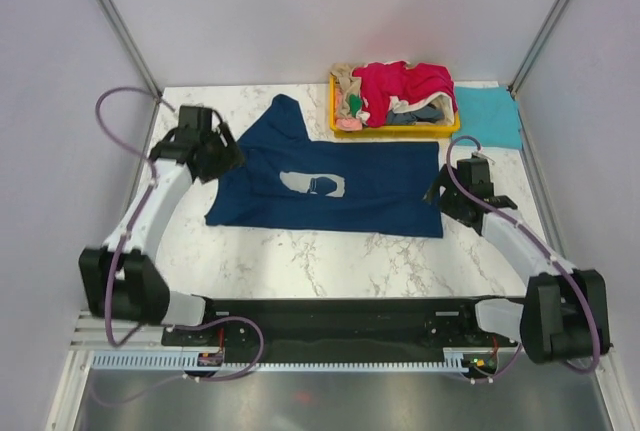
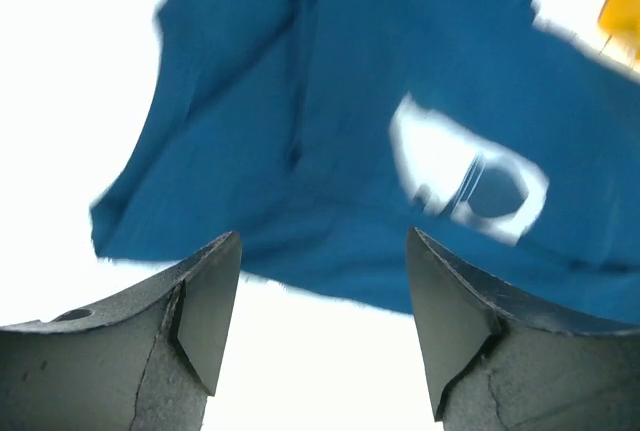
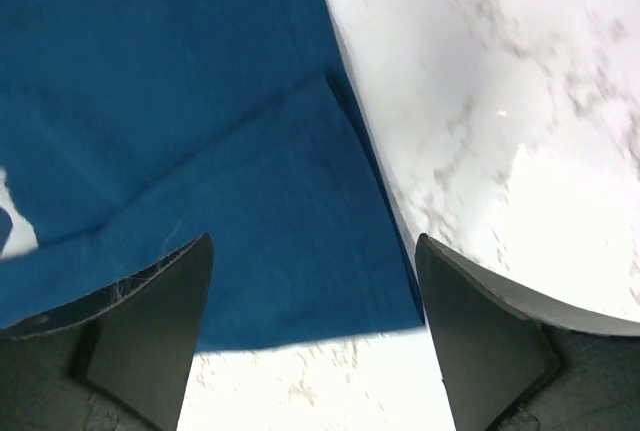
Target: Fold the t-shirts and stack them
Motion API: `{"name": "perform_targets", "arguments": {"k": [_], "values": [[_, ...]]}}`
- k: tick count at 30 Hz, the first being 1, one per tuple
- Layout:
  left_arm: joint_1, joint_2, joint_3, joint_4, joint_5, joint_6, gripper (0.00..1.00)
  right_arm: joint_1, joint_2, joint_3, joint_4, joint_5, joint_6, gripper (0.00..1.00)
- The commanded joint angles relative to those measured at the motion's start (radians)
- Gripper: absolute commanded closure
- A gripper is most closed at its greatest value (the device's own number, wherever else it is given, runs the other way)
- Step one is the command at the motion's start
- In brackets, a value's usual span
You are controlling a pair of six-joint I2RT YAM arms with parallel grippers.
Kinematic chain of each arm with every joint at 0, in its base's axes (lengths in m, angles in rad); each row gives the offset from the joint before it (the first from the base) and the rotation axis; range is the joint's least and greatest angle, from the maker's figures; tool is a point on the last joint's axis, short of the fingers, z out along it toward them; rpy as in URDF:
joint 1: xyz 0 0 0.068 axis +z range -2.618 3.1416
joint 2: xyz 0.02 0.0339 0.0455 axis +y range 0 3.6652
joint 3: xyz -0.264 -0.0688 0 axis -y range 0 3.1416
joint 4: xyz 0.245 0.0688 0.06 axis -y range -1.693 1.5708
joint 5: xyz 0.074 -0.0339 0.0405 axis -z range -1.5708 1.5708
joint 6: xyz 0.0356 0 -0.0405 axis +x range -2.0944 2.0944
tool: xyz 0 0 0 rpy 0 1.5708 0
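Note:
A navy t-shirt [image 1: 330, 186] with a pale square print lies spread on the marble table, one part sticking up at its far left. It shows in the left wrist view [image 2: 330, 121] and the right wrist view [image 3: 180, 151]. My left gripper [image 1: 222, 154] is open and empty at the shirt's left edge; its fingers [image 2: 205, 301] frame bare table just off the cloth. My right gripper [image 1: 440, 194] is open and empty over the shirt's right near corner [image 3: 400, 311]. A folded teal t-shirt [image 1: 487, 116] lies at the far right. Crimson-pink and other tees [image 1: 400, 91] are piled in the tray.
A shallow yellow tray [image 1: 395, 131] stands at the back centre, just beyond the navy shirt's far edge. Grey walls close in the table on three sides. Purple cables loop off both arms.

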Motion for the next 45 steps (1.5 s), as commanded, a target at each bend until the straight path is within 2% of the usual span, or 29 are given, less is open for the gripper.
{"name": "perform_targets", "arguments": {"k": [1, 2, 5, 7, 11, 15, 24, 27, 28, 31, 32, 34, 35, 38, 40, 45], "values": [[0.05, -0.26, -0.305, 0.222, 0.015, -0.111, 0.27, -0.001, -0.122, -0.106, -0.014, -0.016, 0.018, 0.1], [0.054, -0.307, -0.435, 0.251, 0.028, -0.14, 0.27, -0.001, -0.168, -0.127, -0.022, -0.016, 0.027, 0.11], [0.063, -0.435, -0.626, 0.345, -0.001, -0.171, 0.27, -0.001, -0.221, -0.2, -0.022, -0.047, 0.05, 0.13], [0.121, -0.452, -0.683, 0.356, 0.029, -0.19, 0.26, -0.001, -0.23, -0.229, -0.022, -0.055, 0.059, 0.15], [0.225, -0.446, -0.824, 0.495, 0.181, -0.222, 0.22, -0.001, -0.218, -0.25, -0.014, -0.062, 0.071, 0.21], [0.268, -0.424, -0.867, 0.572, 0.198, -0.225, 0.22, -0.002, -0.201, -0.269, 0.023, -0.058, 0.075, 0.25], [0.296, -0.395, -0.939, 0.687, 0.111, -0.248, 0.23, -0.001, -0.132, -0.293, 0.11, -0.079, 0.056, 0.57], [0.302, -0.337, -0.921, 0.71, 0.098, -0.246, 0.25, -0.001, -0.118, -0.287, 0.121, -0.078, 0.053, 0.75], [0.304, -0.302, -0.912, 0.712, 0.097, -0.246, 0.26, -0.002, -0.115, -0.284, 0.125, -0.079, 0.052, 0.78], [0.308, -0.228, -0.89, 0.732, 0.094, -0.245, 0.35, -0.001, -0.101, -0.278, 0.136, -0.079, 0.044, 0.93], [0.31, -0.213, -0.883, 0.745, 0.083, -0.236, 0.47, -0.001, -0.095, -0.278, 0.138, -0.078, 0.044, 0.98], [0.316, -0.188, -0.873, 0.779, 0.074, -0.205, 0.62, -0.002, -0.092, -0.27, 0.138, -0.079, 0.039, 1.0], [0.316, -0.185, -0.858, 0.781, 0.059, -0.182, 0.77, -0.002, -0.092, -0.266, 0.136, -0.078, 0.041, 1.0], [0.317, -0.255, -0.84, 0.781, 0.089, -0.18, 0.98, -0.007, -0.095, -0.234, 0.127, -0.078, 0.048, 1.0], [0.317, -0.292, -0.823, 0.779, 0.112, -0.203, 0.98, -0.015, -0.086, -0.174, 0.119, -0.079, 0.059, 1.0], [0.317, -0.361, -0.624, 0.634, 0.148, -0.254, 0.98, -0.085, -0.052, 0.073, 0.006, -0.113, 0.018, 1.0]]}}
